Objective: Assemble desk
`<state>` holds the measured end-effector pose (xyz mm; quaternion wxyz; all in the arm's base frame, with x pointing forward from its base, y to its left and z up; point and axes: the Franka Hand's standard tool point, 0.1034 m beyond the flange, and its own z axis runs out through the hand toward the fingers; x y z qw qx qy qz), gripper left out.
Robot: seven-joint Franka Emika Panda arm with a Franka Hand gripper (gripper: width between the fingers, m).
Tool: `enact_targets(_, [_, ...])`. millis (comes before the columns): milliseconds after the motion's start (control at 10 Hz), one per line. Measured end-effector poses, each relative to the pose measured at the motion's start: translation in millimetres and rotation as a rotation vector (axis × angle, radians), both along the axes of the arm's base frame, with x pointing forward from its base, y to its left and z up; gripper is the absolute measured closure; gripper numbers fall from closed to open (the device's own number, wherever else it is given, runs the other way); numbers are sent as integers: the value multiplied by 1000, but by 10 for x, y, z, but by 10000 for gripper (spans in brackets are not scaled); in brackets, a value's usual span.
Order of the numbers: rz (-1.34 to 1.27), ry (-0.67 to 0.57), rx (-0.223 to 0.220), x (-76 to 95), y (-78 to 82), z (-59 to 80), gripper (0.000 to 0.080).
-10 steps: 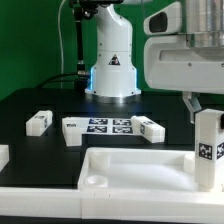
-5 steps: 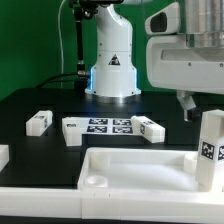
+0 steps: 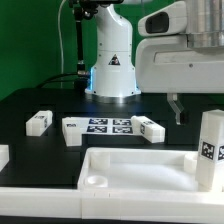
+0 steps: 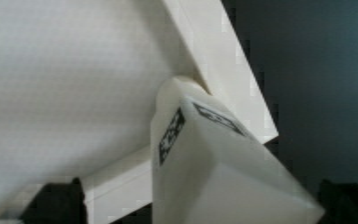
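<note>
White tabletop (image 3: 140, 172) filled the exterior view's bottom, cropped at the right. 1 leg (image 3: 210, 150) stood upright at its corner on the exterior view's right, partly out of frame, its seating hidden. Gripper (image 4: 194, 203) hung over that leg, jaws wide and clear of it; only 1 finger (image 3: 178, 108) showed from outside.

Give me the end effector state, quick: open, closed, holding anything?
End effector: open, holding nothing; the leg stands upright on its own at the tabletop corner.

Marker board (image 3: 108, 126) flat on black table (image 3: 40, 100), green wall (image 3: 28, 40) behind.
</note>
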<state>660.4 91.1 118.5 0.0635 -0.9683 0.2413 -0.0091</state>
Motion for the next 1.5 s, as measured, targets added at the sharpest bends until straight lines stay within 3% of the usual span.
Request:
enact_targets(200, [172,-24,-16,3,-8,-5,150])
enact_targets(500, [525,-67,-76,15,-3,-9,150])
enact_targets(900, [883,-104,-104,22,36,-14,150])
enact_targets(1200, [933,-115,-105,26,76,-20,162])
enact_targets(1400, [933,-115,-105,27,76,-20,515])
enact_targets(1500, [933,-115,-105,27,76,-20,511])
